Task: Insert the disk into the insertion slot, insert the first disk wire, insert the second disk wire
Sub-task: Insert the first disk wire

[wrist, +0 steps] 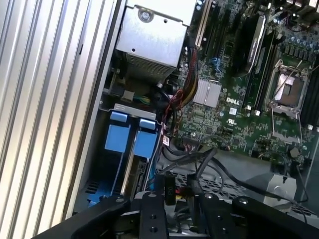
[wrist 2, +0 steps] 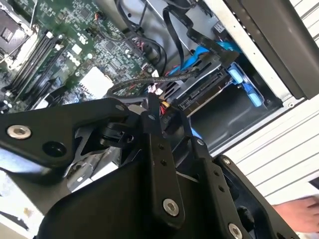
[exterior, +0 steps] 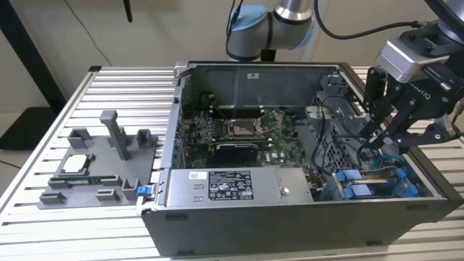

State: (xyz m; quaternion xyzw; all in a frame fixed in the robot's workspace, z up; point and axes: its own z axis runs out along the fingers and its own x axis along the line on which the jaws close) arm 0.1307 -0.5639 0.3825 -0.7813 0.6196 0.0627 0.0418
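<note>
One open computer case point(exterior: 290, 217) sits on a slatted aluminium table point(exterior: 123, 81) and takes up the centre and right of the exterior view. One gripper point(exterior: 373, 142) hangs over the case's right-hand end, low among black cables point(exterior: 340, 130) above the drive cage. In both wrist views the gripper point(wrist: 174, 199) is right next to a black cable end, but whether it is clamped on anything cannot be told.

The disk point(wrist 2: 207, 87) lies inside the insertion slot point(exterior: 384, 182) at the lower right of the exterior view. In the second wrist view its dark connector edge faces out, with its blue carrier around it. Two blue tabs point(wrist: 118, 134) stand side by side at the mouth of the cage in the first wrist view, left of centre.

One grey power-supply box point(exterior: 239, 187) lies along the case's near edge. It carries one label point(exterior: 230, 185) – part white, part black – with print too small to make out. One small white sticker point(exterior: 252, 75) is on the case's far wall, also unreadable.

One green motherboard point(exterior: 232, 130) fills the middle of the case, with a single square processor socket point(exterior: 243, 128) on it.

At the left of the exterior view stands one grey fixture point(exterior: 101, 163), holding one processor chip point(exterior: 76, 163) and one memory stick point(exterior: 83, 180).
</note>
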